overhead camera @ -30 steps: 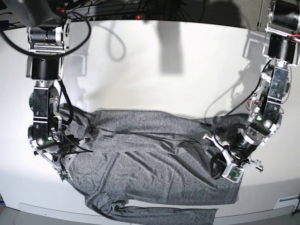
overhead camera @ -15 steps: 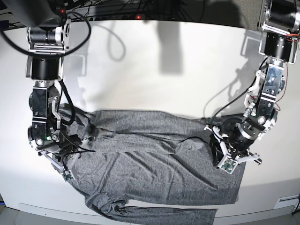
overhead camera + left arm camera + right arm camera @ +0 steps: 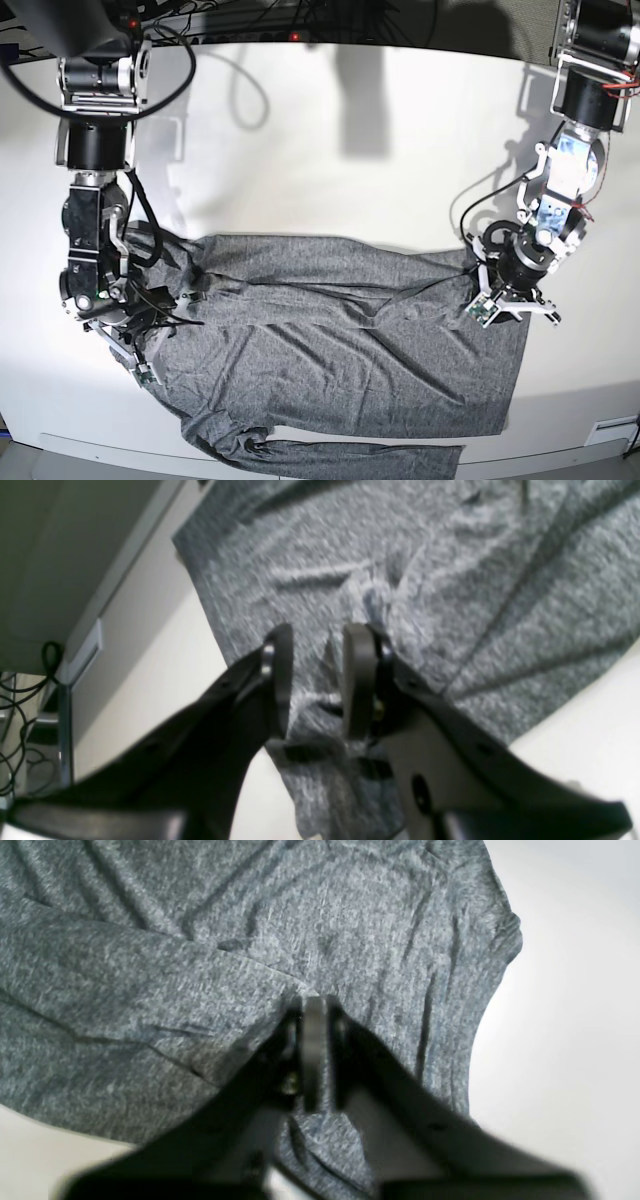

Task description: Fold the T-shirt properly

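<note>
The T-shirt (image 3: pixel 340 340) is spread on the table (image 3: pixel 330 140) — left gripper (image 3: pixel 312 680) parted above its edge, nothing held; right gripper (image 3: pixel 312 1055) nearly together, fabric apparently pinched.

The T-shirt (image 3: pixel 330 350), mottled dark-grey knit, lies spread flat and wrinkled on the table between the two grippers, one long sleeve stretched along its near edge.
</note>
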Robot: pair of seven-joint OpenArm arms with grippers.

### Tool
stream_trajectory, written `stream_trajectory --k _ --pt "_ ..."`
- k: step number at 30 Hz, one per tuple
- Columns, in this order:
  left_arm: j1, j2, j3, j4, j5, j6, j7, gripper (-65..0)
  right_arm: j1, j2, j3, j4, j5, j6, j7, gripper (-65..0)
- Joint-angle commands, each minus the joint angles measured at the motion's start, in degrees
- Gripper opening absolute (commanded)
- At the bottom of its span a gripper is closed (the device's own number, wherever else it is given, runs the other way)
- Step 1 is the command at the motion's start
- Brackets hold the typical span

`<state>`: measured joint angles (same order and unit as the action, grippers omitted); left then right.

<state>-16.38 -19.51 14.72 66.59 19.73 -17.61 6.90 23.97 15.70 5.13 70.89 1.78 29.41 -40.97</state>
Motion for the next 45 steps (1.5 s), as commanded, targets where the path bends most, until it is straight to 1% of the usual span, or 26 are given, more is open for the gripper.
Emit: stream_trajectory --k 1,2,3,4,5,7,9,10,11,12,15,16,18,20,23,26,28,32,40,45 --pt "-1.75 -0.57 -0.42 0.87 -0.15 0.87 -1.44 -48.2 1.9 0.46 0.15 0.87 0.48 0.24 1.22 -55.0" --pt "-1.88 -0.66 -0.42 0.9 -0.24 0.96 -1.44 -48.2 1.9 0.46 0.15 0.87 1.46 0.24 1.33 -50.9" --pt "-2.05 -0.66 -0.42 0.9 -0.31 1.07 -1.42 -48.2 1.88 0.48 0.15 0.87 3.1 0.22 1.25 -48.5" --pt "-2.08 -0.66 -0.42 0.92 -1.42 1.07 -1.4 -48.2 1.88 0.48 0.15 0.87 5.25 0.22 0.76 -48.2" --pt "-2.03 -0.66 -0.42 1.01 -4.28 1.09 -1.31 -48.2 1.88 0.48 0.15 0.87 7.8 0.22 -0.15 -48.3" --pt "-2.03 -0.66 -0.42 1.01 -14.88 1.07 -0.07 -48.2 1.81 0.48 0.17 0.87 11.37 0.24 -0.22 -48.3" --pt "-2.05 -0.63 -0.42 1.01 -26.47 1.09 1.86 -48.2 1.46 0.46 0.17 0.83 12.39 0.22 2.38 -48.3" --pt "-2.05 -0.57 -0.42 1.01 -31.19 1.07 2.58 -48.2 1.25 0.44 0.17 0.79 12.33 0.15 3.32 -48.3" --pt "-2.03 -0.46 -0.42 0.98 -34.16 1.11 3.06 -48.2 0.94 0.39 0.17 0.63 12.15 0.11 4.07 -48.3" --pt "-2.03 -0.31 -0.42 0.98 -35.65 1.11 3.72 -48.2 0.61 0.33 0.17 0.52 11.89 0.04 4.59 -48.3" --pt "-2.01 0.02 -0.42 0.76 -35.87 1.55 4.22 -48.2 -0.63 0.33 0.17 -0.79 11.82 -0.07 6.25 -48.3" --pt "-2.03 0.2 -0.42 0.46 -35.87 2.27 4.15 -48.2 -1.14 0.33 0.17 -1.42 11.67 -0.07 7.21 -48.3" --pt "-2.05 0.74 -0.42 -0.31 -35.87 5.31 3.98 -48.7 -1.75 0.33 0.17 -3.69 10.75 -0.15 9.14 -48.3" --pt "-2.05 1.51 -0.42 -1.81 -35.87 6.78 4.2 -48.9 -1.75 0.33 0.17 -6.8 10.25 -1.01 10.56 -48.3" --pt "-2.03 3.23 -0.42 -6.29 -35.89 6.86 4.42 -48.9 -1.77 0.31 0.17 -10.54 10.21 -1.14 11.17 -48.3" --pt "-2.03 5.18 -0.42 -12.04 -35.87 6.84 4.61 -48.9 -1.84 0.33 0.17 -12.39 9.73 -1.16 9.9 -48.3" --pt "-1.84 5.75 -0.42 -14.47 -35.82 6.86 4.81 -48.9 -2.32 0.2 0.17 -12.52 8.87 -1.11 9.38 -48.3" --pt "-1.01 5.6 -0.44 -14.75 -34.29 6.91 4.85 -48.9 -4.15 0.17 0.17 -12.52 8.9 -1.11 9.25 -48.3" --pt "3.1 4.72 -0.42 -14.73 -34.14 6.71 5.03 -48.9 -9.88 0.39 0.17 -11.87 7.61 -1.09 9.46 -48.3" --pt "6.43 3.61 -0.42 -13.86 -34.14 6.01 5.07 -49.2 -14.49 0.35 0.17 -5.99 7.63 -1.11 8.7 -48.3"
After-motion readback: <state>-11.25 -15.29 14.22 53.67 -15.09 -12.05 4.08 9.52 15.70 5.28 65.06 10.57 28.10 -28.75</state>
